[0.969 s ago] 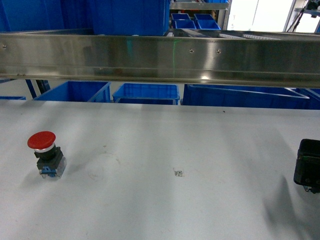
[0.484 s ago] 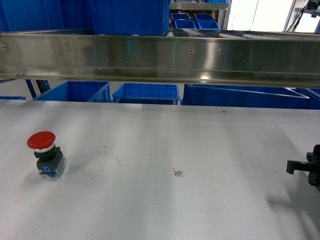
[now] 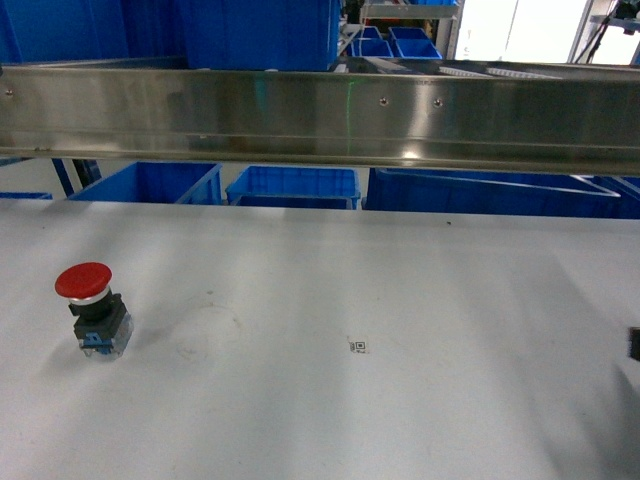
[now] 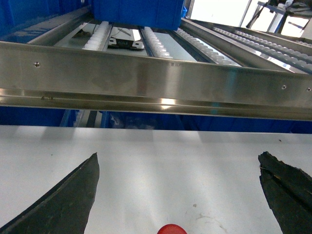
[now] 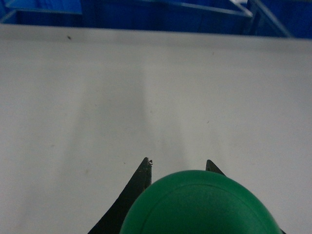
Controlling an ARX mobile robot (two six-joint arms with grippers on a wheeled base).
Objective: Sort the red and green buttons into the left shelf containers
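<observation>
From the head camera, the red button (image 3: 92, 309) stands upright on the white table (image 3: 400, 400), well to the left of the small printed marker (image 3: 357, 346), its wide cap on top and its long axis vertical. Beyond the table's far edge, under the steel rail (image 3: 320, 120), sit the blue bins (image 3: 290, 186). A dark sliver at the right edge, level with the marker, is likely part of my right arm, but it is cut off too much to say. Neither claw shows properly here, and the green button is not in this view.

From my left wrist, my left gripper (image 4: 178, 195) is spread wide, its two dark fingers (image 4: 68, 200) well apart with bare table between them. The red cap (image 4: 171, 229) pokes in at the bottom edge, roughly centred between the fingers and on my side of the rail (image 4: 156, 87). Its body is cut off, so I judge this arm the nearer one for it.

From my right wrist, the green button (image 5: 202, 204) fills the lower frame, sitting between the fingers of my right gripper (image 5: 178, 168), whose tips (image 5: 141, 175) hug the cap on either side: I appear to be holding it. The body below the cap is hidden. Blue bins (image 5: 146, 12) line the table's far edge.
</observation>
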